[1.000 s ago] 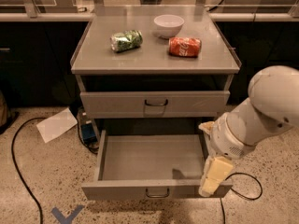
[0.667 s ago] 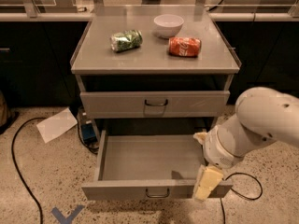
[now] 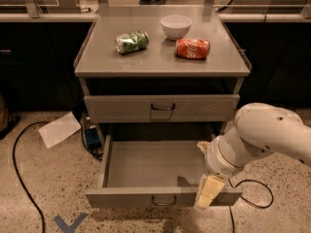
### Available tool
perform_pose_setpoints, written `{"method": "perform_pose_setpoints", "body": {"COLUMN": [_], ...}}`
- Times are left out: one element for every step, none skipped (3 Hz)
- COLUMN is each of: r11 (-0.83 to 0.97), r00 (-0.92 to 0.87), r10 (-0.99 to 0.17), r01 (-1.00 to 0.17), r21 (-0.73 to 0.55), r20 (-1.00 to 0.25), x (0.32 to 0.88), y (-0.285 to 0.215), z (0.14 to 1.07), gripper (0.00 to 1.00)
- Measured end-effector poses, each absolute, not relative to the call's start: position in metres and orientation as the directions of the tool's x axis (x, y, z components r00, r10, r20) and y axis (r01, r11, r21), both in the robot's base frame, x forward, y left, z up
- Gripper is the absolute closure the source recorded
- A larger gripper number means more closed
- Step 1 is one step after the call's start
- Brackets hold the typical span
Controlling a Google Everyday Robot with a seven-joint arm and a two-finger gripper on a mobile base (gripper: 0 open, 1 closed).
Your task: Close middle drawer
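Observation:
The middle drawer point(image 3: 146, 165) is a grey metal tray pulled far out of the cabinet, and it is empty. Its flat front point(image 3: 121, 198) faces me, with a small dark loop handle point(image 3: 164, 201) at centre. The uppermost drawer point(image 3: 121, 108) above it is closed. The lowest drawer is hidden under the open one. My gripper point(image 3: 209, 193), cream-coloured, hangs from the white arm point(image 3: 262, 135) and sits at the right part of the open drawer's front, over its top edge, right of the handle.
On the cabinet top point(image 3: 97, 62) lie a green crumpled can point(image 3: 131, 41), a white bowl point(image 3: 176, 26) and a red soda can point(image 3: 192, 48). On the floor are a paper sheet point(image 3: 59, 129), a blue box point(image 3: 91, 137), black cables point(image 3: 19, 178) and blue tape point(image 3: 69, 223).
My arm and gripper have moved left and a little down, from beside the drawer's right end to its front edge. The drawer has not moved.

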State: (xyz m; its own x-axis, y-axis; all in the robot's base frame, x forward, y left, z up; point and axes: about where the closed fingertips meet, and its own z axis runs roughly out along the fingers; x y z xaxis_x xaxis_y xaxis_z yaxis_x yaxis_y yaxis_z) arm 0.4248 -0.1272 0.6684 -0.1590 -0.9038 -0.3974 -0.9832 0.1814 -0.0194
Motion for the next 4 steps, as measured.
{"method": "perform_pose_setpoints", "body": {"r11": [0.179,0.172,0.187,0.188], "r00": [-0.156,-0.147,-0.163,-0.185], "r10": [-0.901,-0.901,-0.892,-0.883], "r01": [-0.984,-0.985,-0.982,-0.981], "r21": [-0.021,-0.027,-0.016,0.035], "r20": [-0.405,-0.409,-0.421,-0.43], "x": [0.407,0.391,0.391,0.391], "y": [-0.126,-0.118,-0.109,-0.097], "z": [0.655,0.623,0.59,0.564], "gripper": [0.0,0.0,0.0,0.0]}}
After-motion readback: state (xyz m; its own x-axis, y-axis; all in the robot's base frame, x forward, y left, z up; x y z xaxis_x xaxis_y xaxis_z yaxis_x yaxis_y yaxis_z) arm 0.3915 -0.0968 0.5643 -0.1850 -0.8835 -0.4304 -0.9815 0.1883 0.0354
